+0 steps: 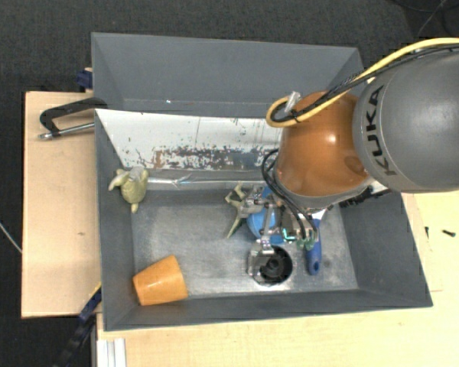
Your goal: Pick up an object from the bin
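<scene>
My gripper point(265, 257) is low in the bin's front right part, under the arm's wrist. Just behind it and partly covered lies a blue thing point(255, 222). A blue handle-like piece point(313, 260) sticks out to the gripper's right; whether the two are one thing I cannot tell. An olive-green toy with thin splayed legs point(240, 202) lies against the blue thing on its left. A dark round shape point(276, 269) sits right at the gripper's tip, and I cannot tell whether it is a loose thing or part of the gripper.
An orange cup point(160, 280) lies on its side in the front left corner. A pale green toy animal point(132, 185) rests by the left wall near the back. Bare bin floor stretches between these and the gripper. The arm covers the bin's right back.
</scene>
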Robot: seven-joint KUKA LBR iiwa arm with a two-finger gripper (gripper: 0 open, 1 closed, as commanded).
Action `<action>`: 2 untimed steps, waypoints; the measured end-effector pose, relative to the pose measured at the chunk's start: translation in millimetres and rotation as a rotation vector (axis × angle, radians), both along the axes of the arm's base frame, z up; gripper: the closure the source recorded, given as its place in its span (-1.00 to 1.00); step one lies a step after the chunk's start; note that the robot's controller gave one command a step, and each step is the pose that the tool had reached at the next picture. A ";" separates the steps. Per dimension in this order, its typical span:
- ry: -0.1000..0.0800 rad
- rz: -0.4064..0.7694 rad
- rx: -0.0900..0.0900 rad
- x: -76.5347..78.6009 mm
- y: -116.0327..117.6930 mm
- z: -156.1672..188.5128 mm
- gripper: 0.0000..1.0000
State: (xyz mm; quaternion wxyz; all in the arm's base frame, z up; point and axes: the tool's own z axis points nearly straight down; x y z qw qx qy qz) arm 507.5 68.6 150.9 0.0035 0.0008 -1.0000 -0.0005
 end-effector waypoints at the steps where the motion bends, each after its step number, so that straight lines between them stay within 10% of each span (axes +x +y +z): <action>1: -0.006 0.233 0.008 34.1 -68.6 -62.1 -1.00; 2: -0.016 0.261 -0.007 28.5 -58.2 -63.7 -1.00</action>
